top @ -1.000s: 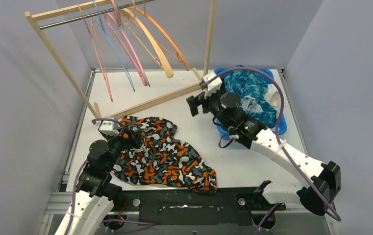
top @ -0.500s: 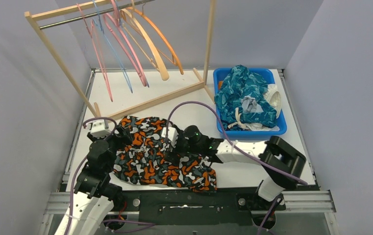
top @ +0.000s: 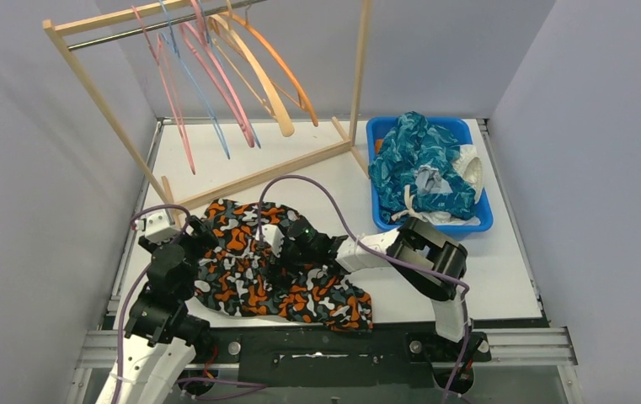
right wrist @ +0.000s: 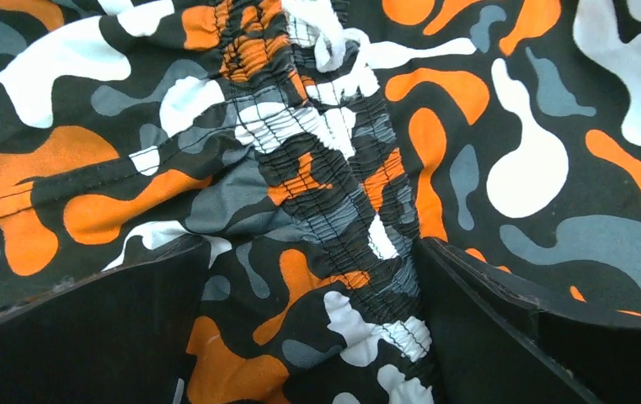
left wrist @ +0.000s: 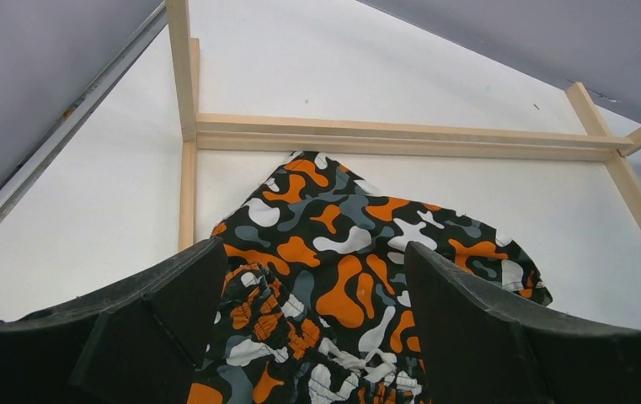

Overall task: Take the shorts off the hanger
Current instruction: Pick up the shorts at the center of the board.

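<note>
With the left gripper (left wrist: 312, 252) and right gripper (right wrist: 312, 261) both spread wide and empty above the camouflage shorts (top: 325, 299), a shallow pinch on the bunched waistband (right wrist: 333, 168) could be lost when lifted.

Robotics laboratory test cell, viewed from above: I work on a white tabletop (top: 510, 252) boxed in on three sides by plain grey partition walls (top: 30, 168). My left arm (top: 161, 295) and my right arm (top: 401, 252) are bolted to a metal frame rail (top: 519, 341) at the near edge, with purple cables (top: 300, 181) looping off them. The furnishings are props on the bench: a small wooden garment rack (top: 266, 172) carrying plastic hangers (top: 216, 93), a blue bin (top: 481, 223) of clothes, and camouflage shorts (top: 325, 299) spread flat on the table.
</note>
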